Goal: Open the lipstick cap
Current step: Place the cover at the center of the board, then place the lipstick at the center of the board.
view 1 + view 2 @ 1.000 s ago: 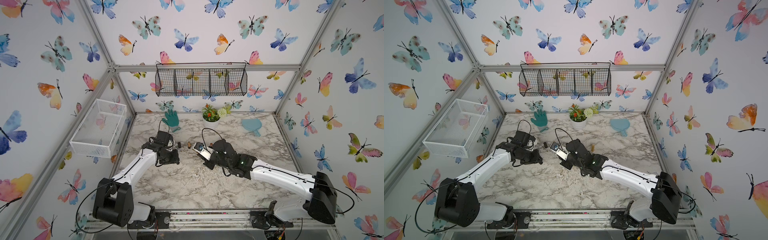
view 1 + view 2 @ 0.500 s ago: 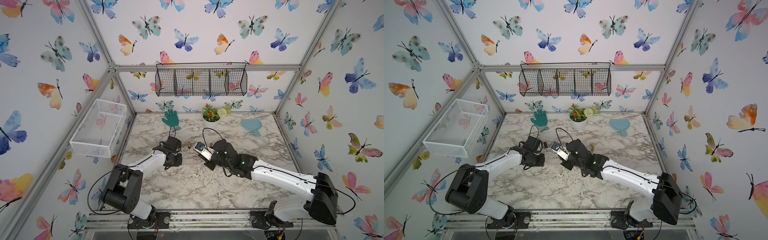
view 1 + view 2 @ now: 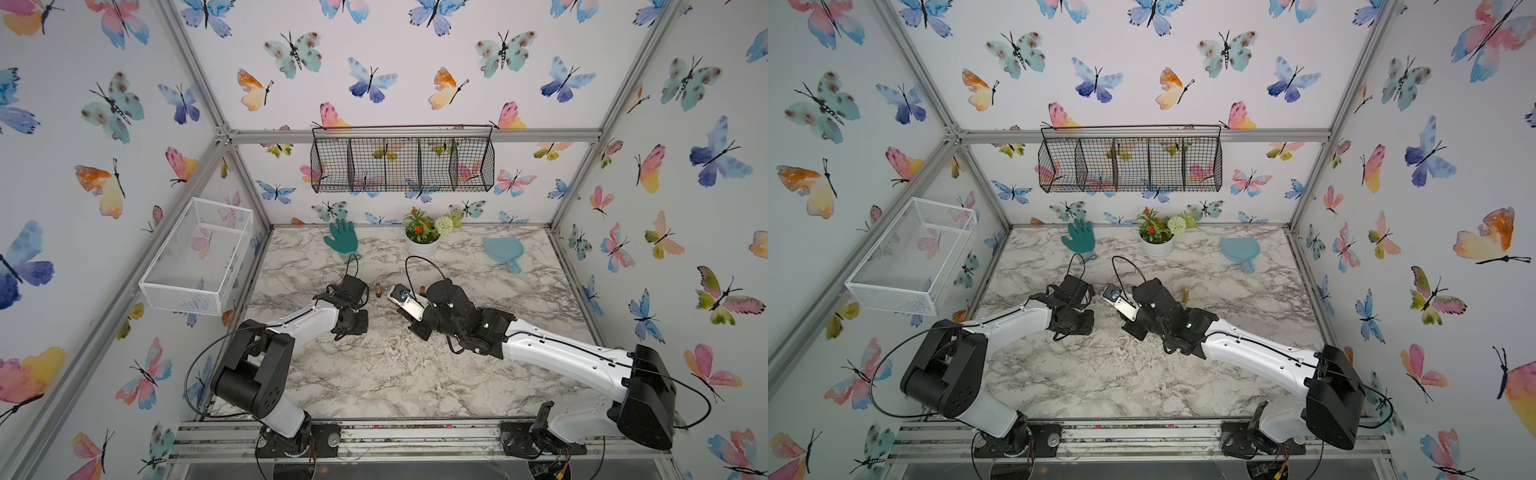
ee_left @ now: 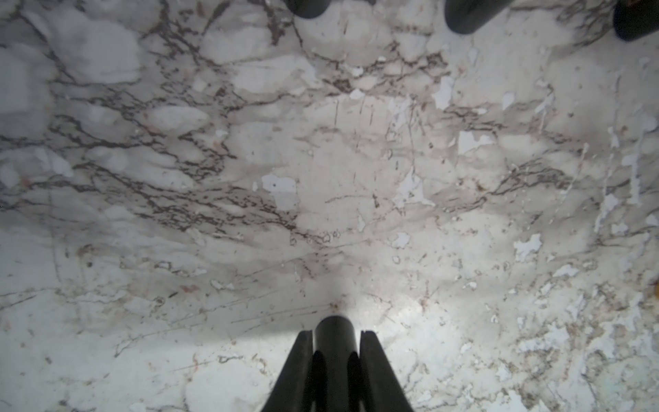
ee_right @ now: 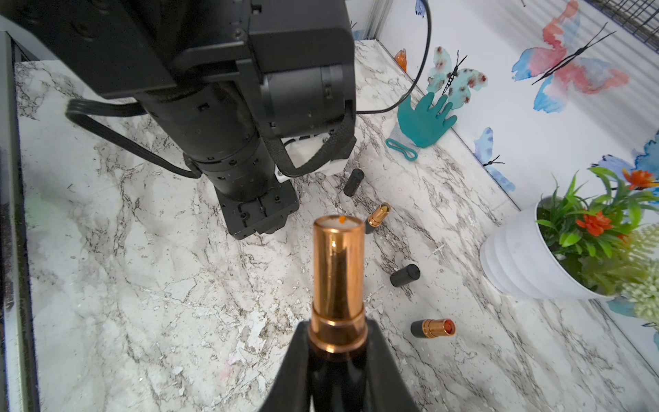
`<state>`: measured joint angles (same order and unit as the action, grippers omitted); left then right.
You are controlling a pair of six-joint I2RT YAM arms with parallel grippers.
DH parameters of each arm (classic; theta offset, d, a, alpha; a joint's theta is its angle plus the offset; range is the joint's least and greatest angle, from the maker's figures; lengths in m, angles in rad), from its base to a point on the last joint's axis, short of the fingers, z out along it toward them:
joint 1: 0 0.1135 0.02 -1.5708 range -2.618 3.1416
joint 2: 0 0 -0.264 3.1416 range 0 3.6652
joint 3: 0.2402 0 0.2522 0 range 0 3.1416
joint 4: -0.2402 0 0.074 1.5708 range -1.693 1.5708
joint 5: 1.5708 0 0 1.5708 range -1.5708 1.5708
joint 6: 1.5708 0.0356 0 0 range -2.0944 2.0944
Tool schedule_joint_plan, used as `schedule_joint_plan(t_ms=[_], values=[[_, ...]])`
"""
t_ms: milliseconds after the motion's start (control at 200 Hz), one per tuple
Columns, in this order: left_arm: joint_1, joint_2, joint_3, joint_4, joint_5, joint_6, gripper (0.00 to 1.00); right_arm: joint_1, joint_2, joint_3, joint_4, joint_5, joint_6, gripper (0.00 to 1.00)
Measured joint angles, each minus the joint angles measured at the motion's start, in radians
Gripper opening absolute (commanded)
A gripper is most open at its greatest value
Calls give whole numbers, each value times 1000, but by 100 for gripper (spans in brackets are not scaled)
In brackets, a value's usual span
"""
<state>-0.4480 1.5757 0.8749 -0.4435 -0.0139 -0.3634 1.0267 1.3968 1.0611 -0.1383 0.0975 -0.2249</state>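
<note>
In the right wrist view my right gripper (image 5: 337, 326) is shut on the black base of a lipstick (image 5: 338, 271). Its gold tube sticks out bare, with no cap on it. The black lipstick cap (image 4: 334, 353) sits between the fingers of my left gripper (image 4: 334, 333), which points down close over the marble. In both top views the left gripper (image 3: 353, 324) (image 3: 1077, 326) hangs a short way left of the right gripper (image 3: 417, 330) (image 3: 1133, 328); the lipstick and cap are hidden under the arms there.
On the marble table (image 3: 374, 374) behind the grippers lie two loose black caps (image 5: 353, 182) (image 5: 404, 275) and two open lipsticks (image 5: 378, 217) (image 5: 433, 328). A green glove (image 3: 341, 241), a potted plant (image 3: 422, 245) and a blue paddle (image 3: 503, 251) stand along the back.
My left arm has swung its elbow inward, and its gripper has shifted a little toward the front and right with the cap. The right arm has stayed still.
</note>
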Motion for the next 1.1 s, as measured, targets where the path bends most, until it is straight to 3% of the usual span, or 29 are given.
schedule_joint_plan(t_ms=[190, 485, 681, 761, 906, 1101], values=[[-5, 4, 9, -16, -7, 0, 57, 0, -3, -3, -3, 3, 4, 2], [2, -106, 151, -121, 46, 0, 64, 0, -8, -35, 4, 7, 15, 2], [64, -217, 289, -186, 235, 28, 69, 0, -5, -53, 33, 5, 24, 2], [95, -240, 326, -223, 362, 52, 69, 0, 5, -53, 51, 0, 26, 2], [99, -245, 330, -260, 545, 77, 68, 0, 45, -52, 71, -13, 27, 2], [96, -246, 307, -282, 668, 102, 68, 0, 81, -51, 71, -27, 26, 2]])
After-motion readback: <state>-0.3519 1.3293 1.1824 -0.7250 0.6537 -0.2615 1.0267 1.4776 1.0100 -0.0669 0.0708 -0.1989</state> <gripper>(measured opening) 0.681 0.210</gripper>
